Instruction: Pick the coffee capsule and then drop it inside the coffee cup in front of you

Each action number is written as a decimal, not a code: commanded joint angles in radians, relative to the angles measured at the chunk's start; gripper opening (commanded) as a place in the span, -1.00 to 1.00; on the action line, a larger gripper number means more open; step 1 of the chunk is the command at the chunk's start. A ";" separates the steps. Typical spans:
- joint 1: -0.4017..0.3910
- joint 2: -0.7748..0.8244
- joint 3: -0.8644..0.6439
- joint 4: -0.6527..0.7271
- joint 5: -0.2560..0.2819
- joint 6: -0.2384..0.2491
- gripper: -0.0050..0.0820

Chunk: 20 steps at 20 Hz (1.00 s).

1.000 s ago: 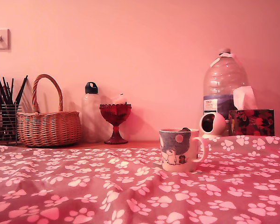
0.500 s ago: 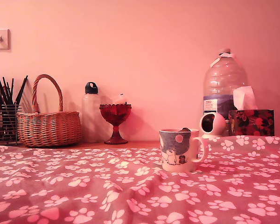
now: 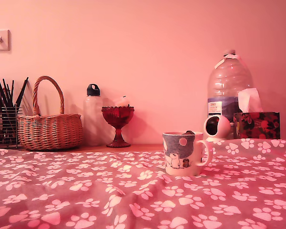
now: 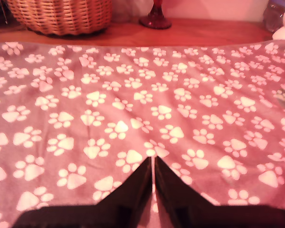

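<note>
A paw-print cloth [image 3: 86,191], soft and rumpled, covers the tabletop [image 3: 133,148] below a plain wall [image 3: 148,47]. The mug [image 3: 183,153], glossy ceramic, stands on the cloth; a dark lump [image 3: 189,132], possibly the capsule, peeks above its rim. Behind the mug: a woven basket [image 3: 50,130], a red glass goblet [image 3: 117,125], a ribbed plastic jug [image 3: 229,90]. The pincer [image 4: 153,178] is pressed together, empty, over cloth.

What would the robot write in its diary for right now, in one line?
gripper: shut, empty, over pawprint cloth | coffee cup: upright, dark thing at rim | arm: absent from exterior view
</note>
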 commanded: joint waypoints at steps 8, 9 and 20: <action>0.002 -0.243 -0.030 -0.182 -0.024 -0.013 -0.94; 0.003 -0.270 -0.030 -0.204 -0.034 -0.020 -0.94; 0.002 -0.441 -0.030 -0.356 -0.131 -0.051 -0.94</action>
